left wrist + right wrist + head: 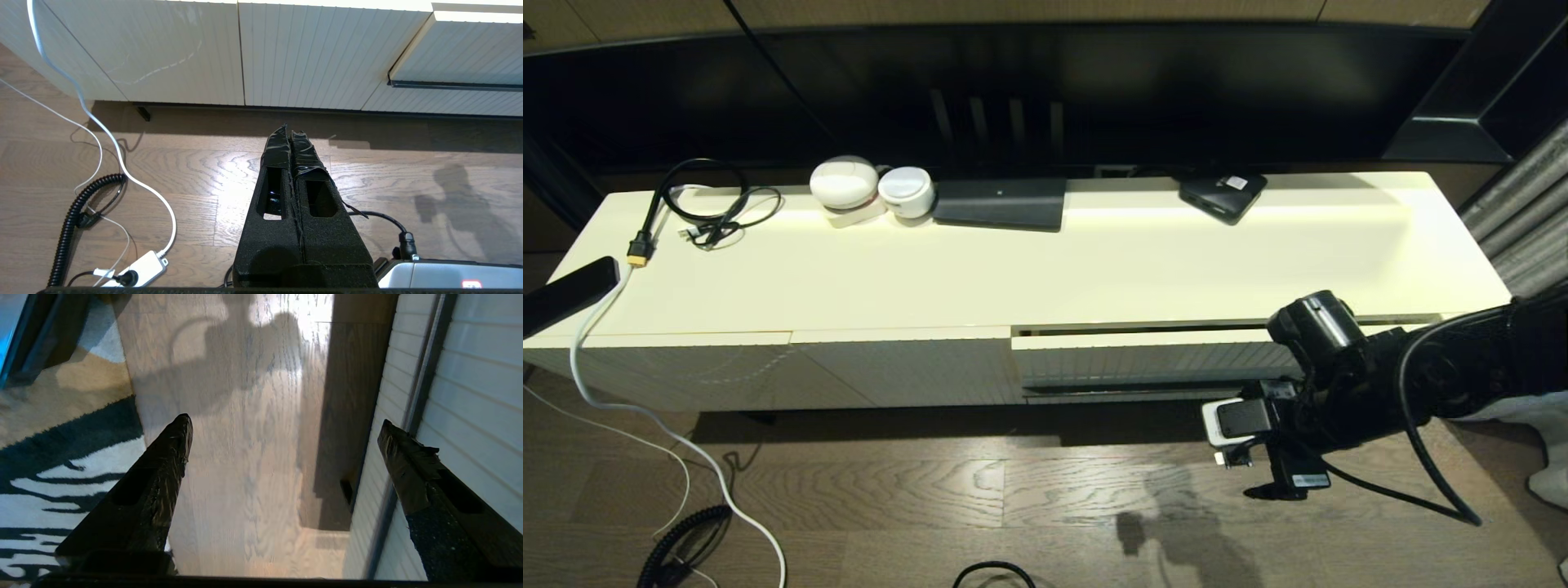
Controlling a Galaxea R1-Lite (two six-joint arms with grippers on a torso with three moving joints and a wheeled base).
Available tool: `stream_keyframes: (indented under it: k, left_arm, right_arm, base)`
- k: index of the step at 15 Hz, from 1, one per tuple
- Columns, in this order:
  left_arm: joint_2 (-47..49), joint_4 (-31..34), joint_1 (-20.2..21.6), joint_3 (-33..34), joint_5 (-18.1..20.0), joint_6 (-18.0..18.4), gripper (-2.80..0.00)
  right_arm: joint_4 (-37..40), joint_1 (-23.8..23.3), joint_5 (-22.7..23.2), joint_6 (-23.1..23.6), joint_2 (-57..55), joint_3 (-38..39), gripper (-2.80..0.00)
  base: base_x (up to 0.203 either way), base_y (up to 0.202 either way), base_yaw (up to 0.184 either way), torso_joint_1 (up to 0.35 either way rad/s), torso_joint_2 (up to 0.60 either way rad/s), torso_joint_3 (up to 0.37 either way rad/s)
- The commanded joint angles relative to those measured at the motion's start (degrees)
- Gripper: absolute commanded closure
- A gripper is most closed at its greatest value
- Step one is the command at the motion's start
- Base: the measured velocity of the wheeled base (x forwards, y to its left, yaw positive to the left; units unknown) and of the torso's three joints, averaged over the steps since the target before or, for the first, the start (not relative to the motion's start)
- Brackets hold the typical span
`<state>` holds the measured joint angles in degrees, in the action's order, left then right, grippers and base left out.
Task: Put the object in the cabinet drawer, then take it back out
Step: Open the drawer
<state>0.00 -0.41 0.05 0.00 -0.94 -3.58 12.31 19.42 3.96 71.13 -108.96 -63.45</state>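
Observation:
The cream ribbed cabinet drawer stands slightly ajar at the cabinet's right half, a dark gap showing along its top; its thin dark handle bar runs under the front. The black umbrella is not in view. My right arm hangs in front of the drawer's right part. In the right wrist view the right gripper is open and empty, one finger close before the drawer's handle bar. My left gripper is shut and empty, low over the wooden floor and well left of the drawer.
On the cabinet top lie a flat black box with a white label, a black slab, two white round devices and coiled cables. A white cable and power strip lie on the floor. A patterned rug lies beside the right gripper.

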Motion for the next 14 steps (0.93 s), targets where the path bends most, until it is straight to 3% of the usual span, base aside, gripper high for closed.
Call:
stream_keyframes:
  k: [1,11,14]
  left_arm:
    - [0.0,0.0,0.0,0.0,0.0,0.0,0.0]
    - [0.0,0.0,0.0,0.0,0.0,0.0,0.0]
    - [0.0,0.0,0.0,0.0,0.0,0.0,0.0]
  right_arm:
    - [0.2,-0.1,0.3,-0.8,-4.7,-1.8,-2.8]
    - [-0.2,-2.9,0.5,-0.9,-12.8,-9.8,-2.8]
    - [-5.0,-3.0,0.7,-1.0,-14.8,-9.6,-2.8]
  base:
    - [0.0,0.0,0.0,0.0,0.0,0.0]
    - [0.0,0.0,0.0,0.0,0.0,0.0]
    - [0.0,0.0,0.0,0.0,0.0,0.0]
